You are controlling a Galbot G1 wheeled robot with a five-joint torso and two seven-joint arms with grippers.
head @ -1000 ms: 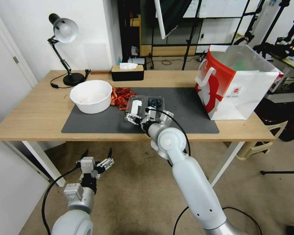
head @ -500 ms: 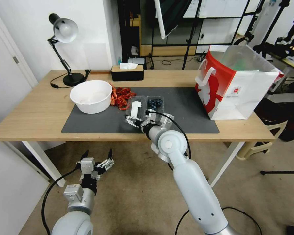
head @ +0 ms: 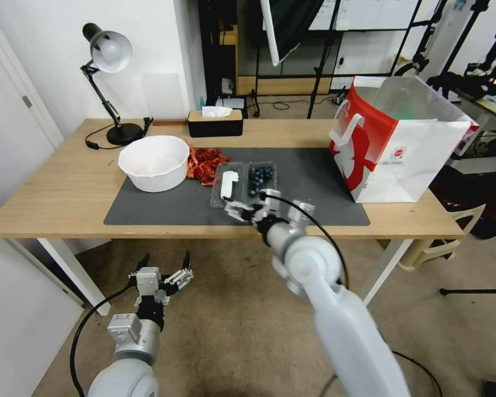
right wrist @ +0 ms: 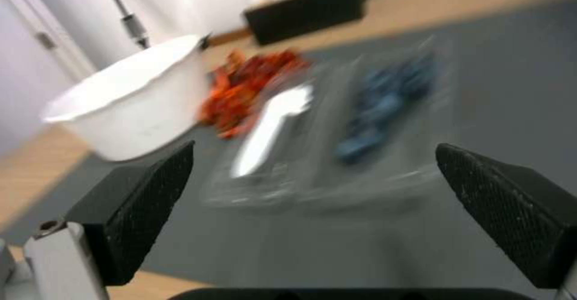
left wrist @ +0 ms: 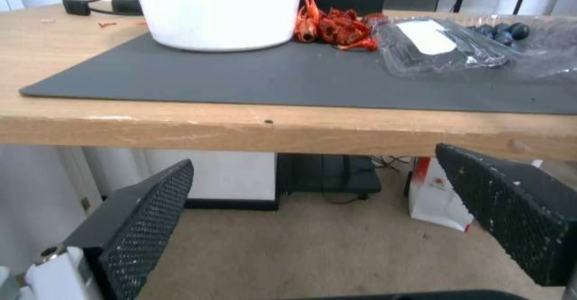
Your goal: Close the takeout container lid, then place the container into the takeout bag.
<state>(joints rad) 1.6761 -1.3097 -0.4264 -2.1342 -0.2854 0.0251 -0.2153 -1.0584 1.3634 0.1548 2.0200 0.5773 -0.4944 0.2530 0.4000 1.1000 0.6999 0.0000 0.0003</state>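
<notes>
Wooden table (head: 66, 187) with grey mat (head: 314, 176) in a cluttered room. Red-and-white bag (head: 394, 146) stands well right of the right gripper (head: 247, 212), whose jaws gape wide, empty. Clear container (head: 242, 182) lies open just beyond them, labelled lid (head: 227, 184) flat beside blueberries. Left gripper (head: 162, 275) hangs in front of the table, jaws spread, empty.

Motion blur smears the takeout container (right wrist: 385, 106) and lid (right wrist: 270, 128); perhaps lying open.

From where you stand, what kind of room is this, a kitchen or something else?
Probably a lab or office, not a kitchen: a wooden desk with a desk lamp, metal stands and cables behind, and carpet underfoot.
</notes>
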